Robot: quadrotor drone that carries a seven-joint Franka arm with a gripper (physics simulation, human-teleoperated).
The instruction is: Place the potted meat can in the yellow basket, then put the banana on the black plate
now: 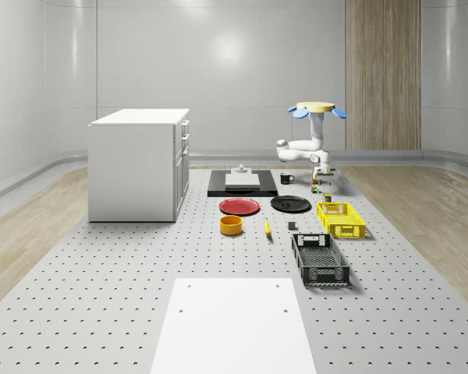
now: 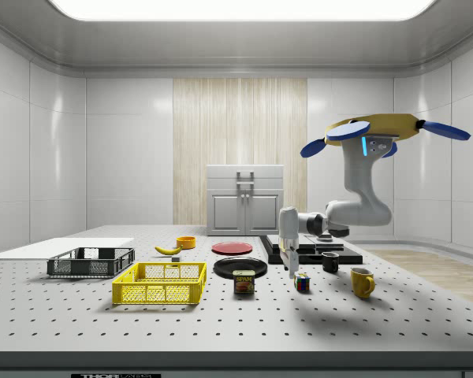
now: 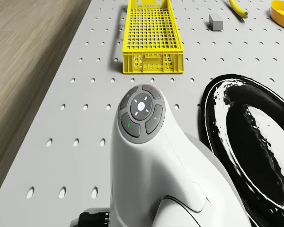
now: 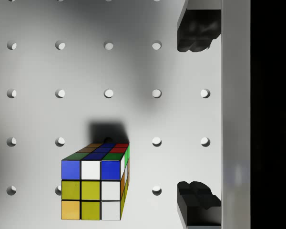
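The drone (image 2: 374, 130) is hovering above the far right part of the perforated table (image 1: 125, 296) as the whole-scene view shows it, its arm reaching down so that the gripper (image 2: 290, 264) is hanging low over the tabletop. In the wrist view the two dark fingertips (image 4: 196, 31) are standing wide apart with bare table between them, gripping nothing; a Rubik's cube (image 4: 96, 181) is sitting just beside them, and the gripper's own grey and black body is running along the side. In the side view the potted meat can (image 2: 243, 282) is standing upright on the table, a short tin with a dark label, between the yellow basket (image 2: 160, 283) and the cube, apart from both. The black plate (image 3: 255, 142) is lying near the basket, and open table is stretching between them. The banana (image 2: 168, 250) is lying farther off by the orange bowl (image 1: 231, 225). In the drone view the arm's white housing (image 3: 156, 165) is covering part of the plate and the table below.
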